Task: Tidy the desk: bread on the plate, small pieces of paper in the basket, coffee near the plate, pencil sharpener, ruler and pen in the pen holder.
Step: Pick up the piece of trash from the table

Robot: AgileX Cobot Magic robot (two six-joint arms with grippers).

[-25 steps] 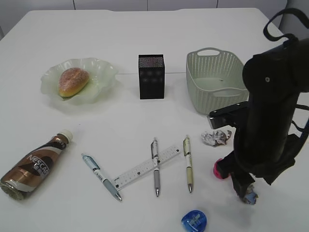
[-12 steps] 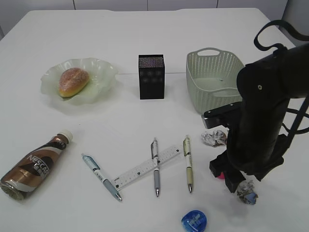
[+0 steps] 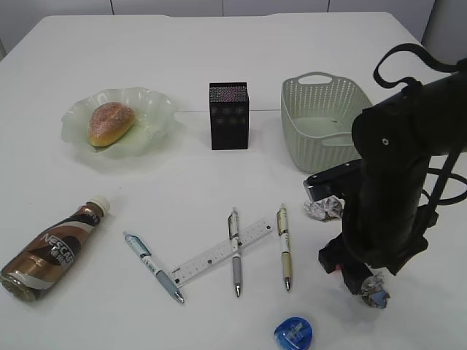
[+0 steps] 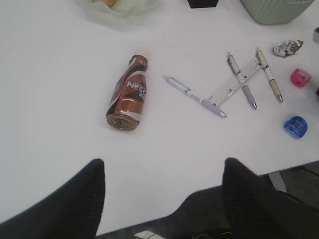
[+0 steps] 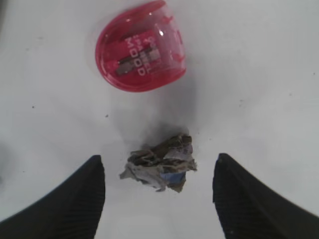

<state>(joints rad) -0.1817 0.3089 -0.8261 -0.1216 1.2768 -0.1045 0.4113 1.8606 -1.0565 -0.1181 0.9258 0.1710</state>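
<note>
A crumpled paper wad (image 5: 160, 162) lies on the table (image 5: 259, 74) squarely between the two fingers of the right claw (image 5: 158, 199), a clear gap on either side. The claw is spread wide and has hold of nothing (neither finger touches the wad). Just beyond the wad, past the fingertips, sits a red sharpener (image 5: 141, 46), flat and apart from the paper.

From outside, the right arm (image 3: 394, 182) bends low over the table's near right part, its claw (image 3: 361, 281) pointing down with the wad (image 3: 375, 289) at its tip and the red sharpener (image 3: 334, 264) mostly hidden behind it. A second wad (image 3: 323, 210) lies beyond the claw, near the basket (image 3: 325, 124). To the claw's left a blue sharpener (image 3: 293, 332) rests near the table edge; farther left lie three pens (image 3: 283, 246) and a ruler (image 3: 222, 251), one pen (image 3: 235, 251) crossing the ruler. Well beyond those stand the holder (image 3: 229, 115) and the plate (image 3: 149, 120) with bread (image 3: 111, 122) on it.

The left claw (image 4: 164, 199) hangs above the table's near edge, spread wide and empty, with the coffee bottle (image 4: 128, 93) lying on its side ahead of it.
</note>
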